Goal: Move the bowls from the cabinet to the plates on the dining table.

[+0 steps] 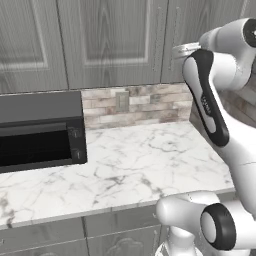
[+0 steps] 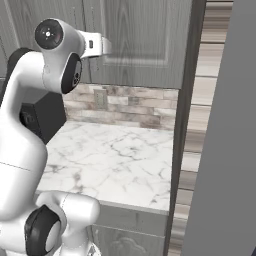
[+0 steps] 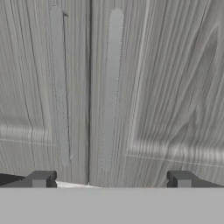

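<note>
Cabinet (image 1: 110, 45): tall grey wood-grain wall unit across the top of both base views, doors closed. Three panelled door fronts countable in the left base view. Hand view looks straight at the seam between two doors, two slim bar handles (image 3: 111, 87), one each side of the seam, both upright in that view.

Arm: white Franka, raised high, wrist up at cabinet-door level. Right base view shows the wrist flange close to the door face; can't tell if touching.

Counter (image 1: 130, 165): one white grey-veined marble top under the cabinet, running to the back wall. Grey panelled fronts below its front edge.

Microwave (image 1: 40, 132): one, black, at the counter's left end against the back wall.

Backsplash (image 1: 135, 107): brownish-grey stone tile strip between counter and cabinet, one pale outlet plate (image 1: 122, 101) set in it.

Right base view: one dark vertical door edge or panel runs top to bottom past the counter's right edge; can't tell what it belongs to.

Gripper (image 3: 111, 180): fingers spread wide, two dark fingertips (image 3: 41, 179) at the bottom of the hand view, nothing between them, just off the door faces.
</note>
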Motion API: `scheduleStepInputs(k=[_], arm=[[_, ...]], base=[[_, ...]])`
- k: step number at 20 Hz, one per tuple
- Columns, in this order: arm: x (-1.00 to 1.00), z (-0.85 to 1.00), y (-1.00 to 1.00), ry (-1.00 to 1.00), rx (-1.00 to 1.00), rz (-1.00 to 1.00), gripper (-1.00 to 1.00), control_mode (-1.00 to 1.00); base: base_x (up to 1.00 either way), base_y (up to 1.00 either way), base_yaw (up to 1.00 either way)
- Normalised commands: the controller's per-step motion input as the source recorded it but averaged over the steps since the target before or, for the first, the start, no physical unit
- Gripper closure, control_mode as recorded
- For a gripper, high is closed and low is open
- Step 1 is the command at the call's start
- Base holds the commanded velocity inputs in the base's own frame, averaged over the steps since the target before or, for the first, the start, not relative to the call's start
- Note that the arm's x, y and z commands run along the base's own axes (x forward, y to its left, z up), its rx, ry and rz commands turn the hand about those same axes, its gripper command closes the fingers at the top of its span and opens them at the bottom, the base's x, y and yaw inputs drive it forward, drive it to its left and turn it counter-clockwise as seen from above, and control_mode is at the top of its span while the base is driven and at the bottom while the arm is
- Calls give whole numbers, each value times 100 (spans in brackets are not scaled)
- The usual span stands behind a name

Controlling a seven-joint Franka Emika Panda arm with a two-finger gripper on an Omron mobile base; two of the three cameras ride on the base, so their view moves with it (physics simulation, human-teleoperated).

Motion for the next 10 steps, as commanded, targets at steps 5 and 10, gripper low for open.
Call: scheduleStepInputs(k=[5, 10], arm=[[20, 0, 2, 0, 0, 0, -100, -100], [21, 0, 2, 0, 0, 0, -100, -100]], base=[[0, 0, 0], [0, 0, 0]])
